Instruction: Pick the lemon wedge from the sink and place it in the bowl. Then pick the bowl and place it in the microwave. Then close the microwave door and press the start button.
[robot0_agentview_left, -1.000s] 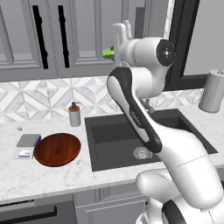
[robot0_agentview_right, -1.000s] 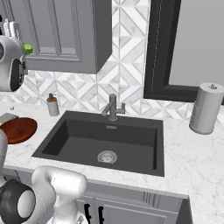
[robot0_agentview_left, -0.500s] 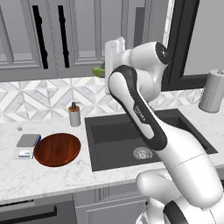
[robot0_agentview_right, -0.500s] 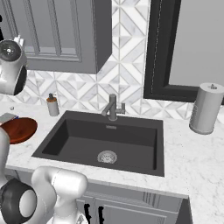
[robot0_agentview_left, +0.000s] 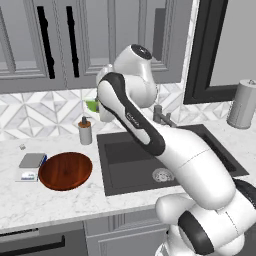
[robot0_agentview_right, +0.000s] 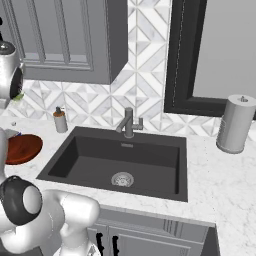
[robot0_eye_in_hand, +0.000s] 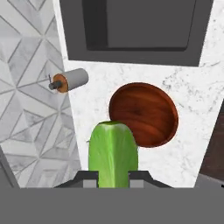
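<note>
Lemon wedge apparently in gripper

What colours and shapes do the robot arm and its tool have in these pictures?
The arm is glossy white, built of thick rounded segments, with dark grey to black bands and caps at the joints. No cables are visible, but small lettering is. The tool shows two small dark grey finger tips in the hand view.

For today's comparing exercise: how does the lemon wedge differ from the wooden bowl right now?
The lemon wedge is bright green; the bowl is glossy reddish-brown. The wedge is small and narrow; the bowl is wide, round and shallow. The wedge is held in the end effector above the counter; the bowl rests on it, empty.
</note>
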